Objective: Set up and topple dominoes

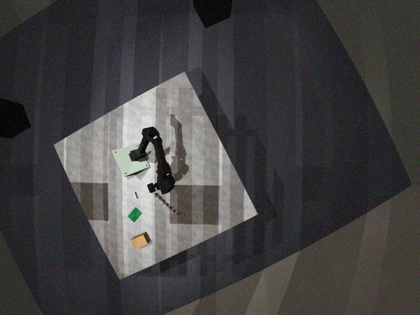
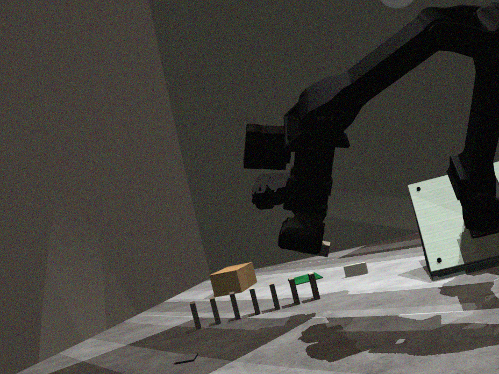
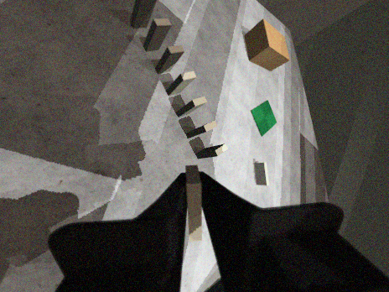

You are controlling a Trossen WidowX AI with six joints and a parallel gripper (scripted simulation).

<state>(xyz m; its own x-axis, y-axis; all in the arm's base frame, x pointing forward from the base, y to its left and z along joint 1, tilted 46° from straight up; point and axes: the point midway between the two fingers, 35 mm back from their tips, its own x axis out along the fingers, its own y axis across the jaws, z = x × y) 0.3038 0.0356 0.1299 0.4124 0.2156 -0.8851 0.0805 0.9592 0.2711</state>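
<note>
Several dark dominoes with pale tops stand upright in an evenly spaced, slightly curved row. The end domino nearest the arm base (image 2: 314, 286) (image 3: 210, 151) and the far end domino (image 2: 195, 316) both stand. A loose domino (image 1: 136, 194) (image 2: 355, 269) (image 3: 261, 173) lies on its long edge, apart from the row. My gripper (image 2: 306, 242) (image 3: 192, 177) is shut on another domino (image 2: 325, 249) (image 3: 194, 210), raised above the table near the base-side end of the row. The fingers hide part of the held domino. In the top view the arm hides the fingertips.
A green flat square (image 1: 135, 214) (image 2: 304, 279) (image 3: 264, 118) lies beyond the loose domino. An orange box (image 1: 139, 241) (image 2: 225, 282) (image 3: 268, 48) stands farther out. A thin black angled piece (image 2: 185, 361) lies in front of the row. The arm stands on a pale green plate (image 1: 124, 166) (image 2: 431, 229).
</note>
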